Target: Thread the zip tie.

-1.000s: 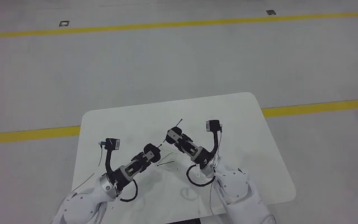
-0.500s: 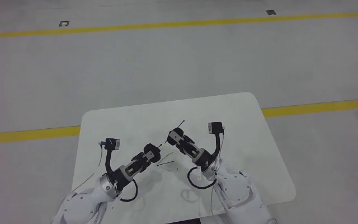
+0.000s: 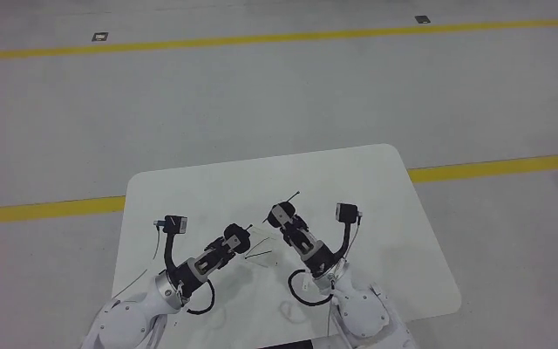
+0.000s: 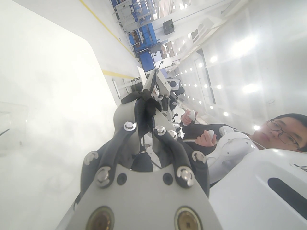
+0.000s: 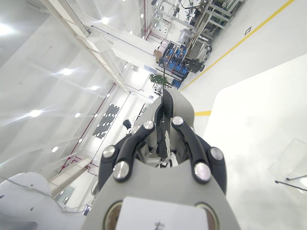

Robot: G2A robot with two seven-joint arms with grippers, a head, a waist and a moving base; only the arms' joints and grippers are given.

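My right gripper (image 3: pixel 278 213) hangs over the middle of the white table (image 3: pixel 366 174), shut on a black zip tie (image 3: pixel 292 197). In the right wrist view the tie (image 5: pixel 163 77) is pinched between the closed fingers (image 5: pixel 171 101), and its small head pokes out past their tips. A short gap to the left, my left gripper (image 3: pixel 235 232) is also shut. A thin black tip (image 3: pixel 248 228) sticks out of it towards the right gripper. In the left wrist view that thin end (image 4: pixel 156 69) rises from the closed fingertips.
A clear flat tray (image 5: pixel 293 161) with spare black zip ties (image 3: pixel 258 253) lies on the table just in front of both grippers. The table's rounded far corner (image 3: pixel 397 153) and the floor with yellow lines lie beyond.
My right gripper and wrist have shifted a little to the right and towards the near edge, widening the gap to the left gripper. The left arm has stayed still.
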